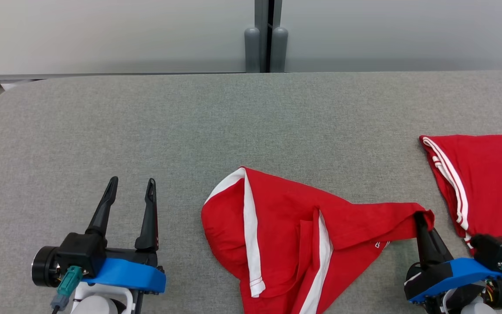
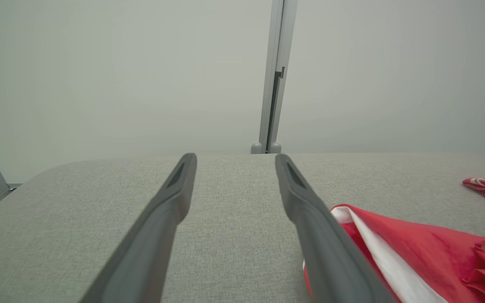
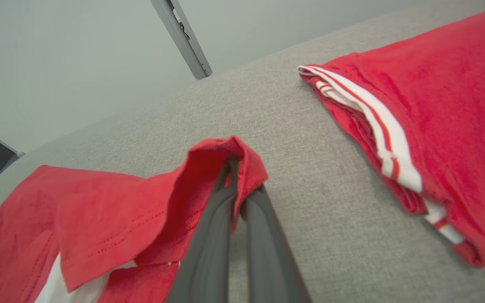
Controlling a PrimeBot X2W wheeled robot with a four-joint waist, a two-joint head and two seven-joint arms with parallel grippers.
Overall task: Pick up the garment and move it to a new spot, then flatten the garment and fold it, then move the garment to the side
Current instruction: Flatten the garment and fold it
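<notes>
A crumpled red garment (image 1: pixel 286 231) with white stripes lies at the table's front middle, hanging partly over the near edge. Its right corner is stretched out to my right gripper (image 1: pixel 421 218), which is shut on that red cloth. In the right wrist view the fabric wraps over the closed fingertips (image 3: pixel 234 168) of that gripper. My left gripper (image 1: pixel 131 185) stands open over bare table to the left of the garment, holding nothing. The left wrist view has the garment's white-striped edge (image 2: pixel 377 240) just beside its right finger.
A second red garment (image 1: pixel 482 183) with white stripes lies folded at the table's right edge, also in the right wrist view (image 3: pixel 436 109). The grey fabric table (image 1: pixel 190 126) stretches back to a pale wall with a grey post (image 1: pixel 268 39).
</notes>
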